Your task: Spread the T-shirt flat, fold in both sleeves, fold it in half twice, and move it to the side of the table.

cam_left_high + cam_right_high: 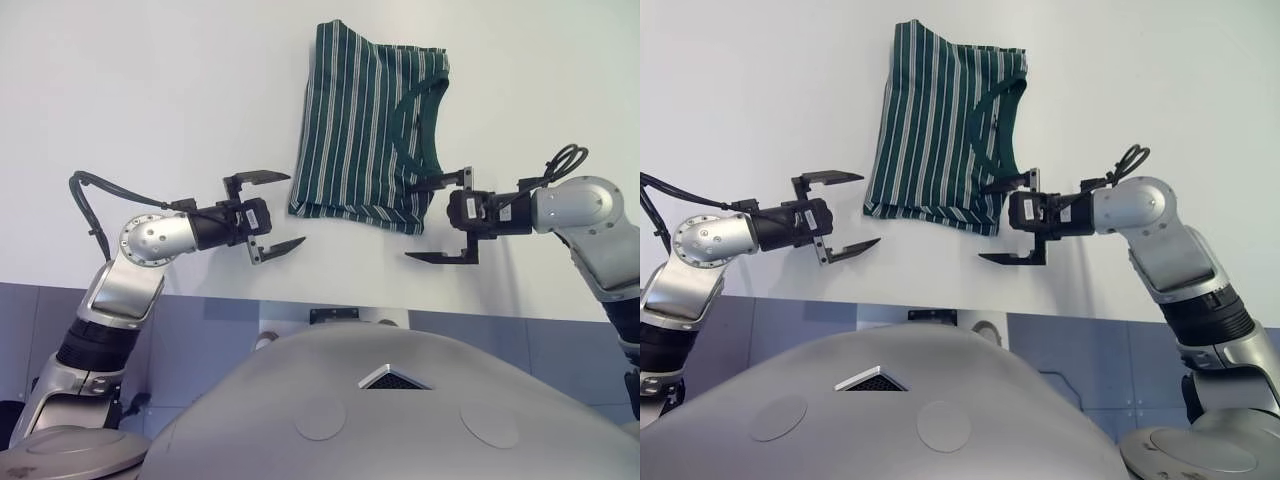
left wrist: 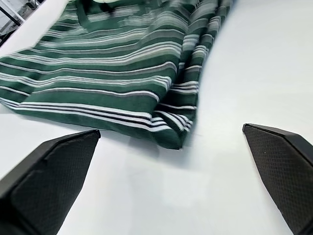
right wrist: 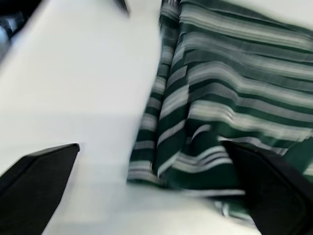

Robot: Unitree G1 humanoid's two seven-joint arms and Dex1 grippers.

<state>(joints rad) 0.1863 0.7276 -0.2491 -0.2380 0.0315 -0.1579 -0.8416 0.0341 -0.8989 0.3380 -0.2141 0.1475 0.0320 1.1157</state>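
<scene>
Soft, limp T-shirt (image 1: pixel 365 120) upper centre — left gripper (image 1: pixel 295 208), right gripper (image 1: pixel 413 221) gaping wide by its lower corners, probably best pinched there.

White bench (image 1: pixel 150 90), plain matte top, near edge running straight across view. One item directly on it: green T-shirt (image 1: pixel 365 130) with thin white stripes, folded into rough rectangle, lying flat at mid-bench. Neckline faces up on robot's right side. Stacked layers visible at near hem. Far corner on robot's left slightly peaked.
</scene>
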